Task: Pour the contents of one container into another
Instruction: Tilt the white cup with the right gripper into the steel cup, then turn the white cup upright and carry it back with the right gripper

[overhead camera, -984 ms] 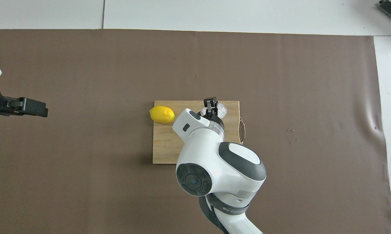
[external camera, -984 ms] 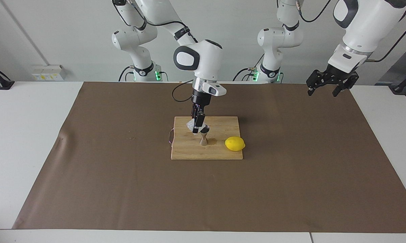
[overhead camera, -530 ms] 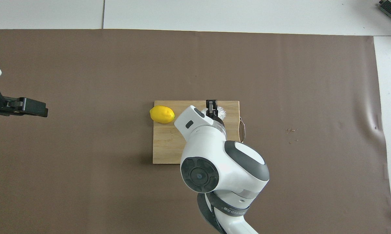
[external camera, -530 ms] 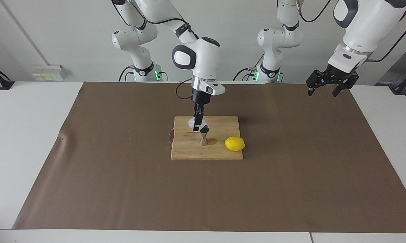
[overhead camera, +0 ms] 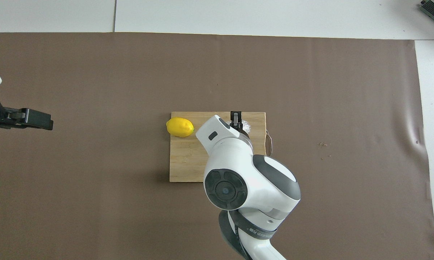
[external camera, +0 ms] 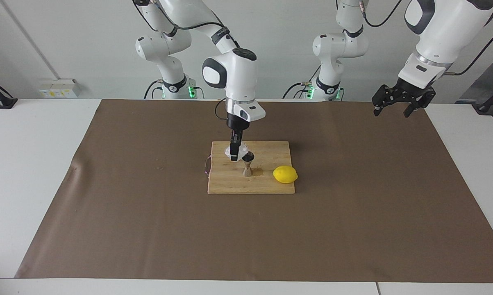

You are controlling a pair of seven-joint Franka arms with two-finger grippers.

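My right gripper [external camera: 235, 155] is shut on the small clear faceted cup [external camera: 240, 152], held low over the wooden cutting board [external camera: 250, 182] right beside the steel jigger [external camera: 247, 166]. The jigger stands upright on the board, and the cup is level with its upper cone. In the overhead view the right gripper [overhead camera: 236, 120] and a bit of the cup [overhead camera: 246, 126] show past the wrist, which hides the jigger. My left gripper [external camera: 394, 107] waits open, high over the mat's edge at the left arm's end of the table.
A yellow lemon [external camera: 285, 174] lies on the board's corner toward the left arm's end, beside the jigger. The board [overhead camera: 182, 162] sits mid-table on a brown mat [external camera: 353, 213]. The left gripper [overhead camera: 40, 121] shows at the overhead view's edge.
The right arm's wrist has swung upright and shifted slightly toward the right arm's end, bringing the cup back from its tilt over the jigger. The left arm has not moved.
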